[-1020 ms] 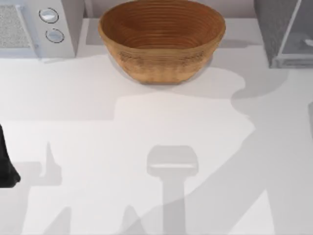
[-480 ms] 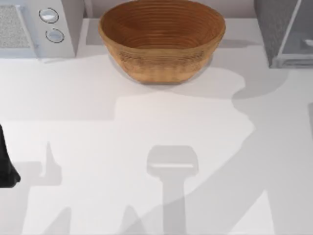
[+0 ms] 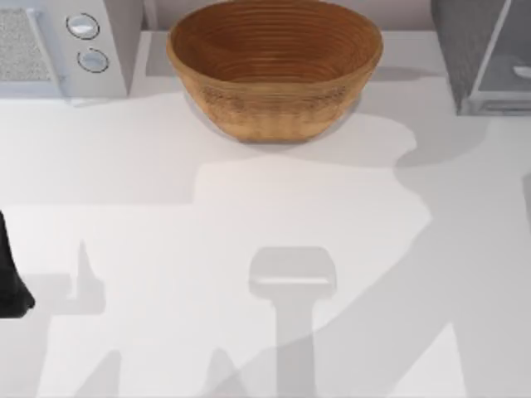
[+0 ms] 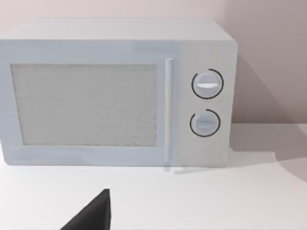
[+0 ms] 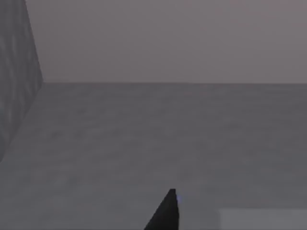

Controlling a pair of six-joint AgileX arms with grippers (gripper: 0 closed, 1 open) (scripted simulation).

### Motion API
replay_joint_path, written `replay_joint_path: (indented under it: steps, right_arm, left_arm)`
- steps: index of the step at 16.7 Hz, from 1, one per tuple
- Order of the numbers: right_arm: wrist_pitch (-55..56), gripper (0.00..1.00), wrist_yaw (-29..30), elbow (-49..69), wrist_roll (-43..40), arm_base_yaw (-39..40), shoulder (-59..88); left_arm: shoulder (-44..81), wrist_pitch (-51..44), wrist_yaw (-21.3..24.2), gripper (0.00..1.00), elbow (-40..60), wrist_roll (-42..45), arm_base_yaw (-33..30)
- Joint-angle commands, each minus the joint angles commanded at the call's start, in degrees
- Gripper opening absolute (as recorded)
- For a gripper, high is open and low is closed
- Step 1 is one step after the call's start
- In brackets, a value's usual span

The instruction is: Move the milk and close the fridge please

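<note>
Fridge (image 3: 485,58) at table's far right corner, door panel swung ajar; milk not made out — possibly inside; right arm judged nearer, its wrist view dim, grey fridge wall alongside; left arm (image 3: 10,278) parked at left edge; finger states — cannot tell.

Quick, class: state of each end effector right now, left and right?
Left end effector: near the table's left edge, facing the white appliance; cannot be told.
Right end effector: beside the fridge; cannot be told.
</note>
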Motion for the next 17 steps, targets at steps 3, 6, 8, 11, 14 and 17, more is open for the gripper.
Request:
replay_joint_path:
  steps: [3, 6, 8, 11, 14, 17]
  right_arm:
    - [0.00, 1.00, 0.00, 0.00, 0.00, 0.00, 0.00]
    - [0.00, 1.00, 0.00, 0.00, 0.00, 0.00, 0.00]
    - [0.00, 1.00, 0.00, 0.00, 0.00, 0.00, 0.00]
    - [0.00, 1.00, 0.00, -0.02, 0.00, 0.12, -0.05]
    - [-0.85, 1.00, 0.11, -1.18, 0.37, 0.23, -1.74]
    - [-3.96, 1.00, 0.79, -5.55, 1.42, 0.47, -8.75]
  left_arm:
    - [0.00, 0.00, 0.00, 1.00, 0.00, 0.00, 0.00]
    - [0.00, 0.00, 0.00, 1.00, 0.00, 0.00, 0.00]
    - [0.00, 0.00, 0.00, 1.00, 0.00, 0.00, 0.00]
    - [0.00, 0.00, 0.00, 1.00, 0.00, 0.00, 0.00]
    - [0.00, 0.00, 0.00, 1.00, 0.00, 0.00, 0.00]
    - [0.00, 0.00, 0.00, 1.00, 0.00, 0.00, 0.00]
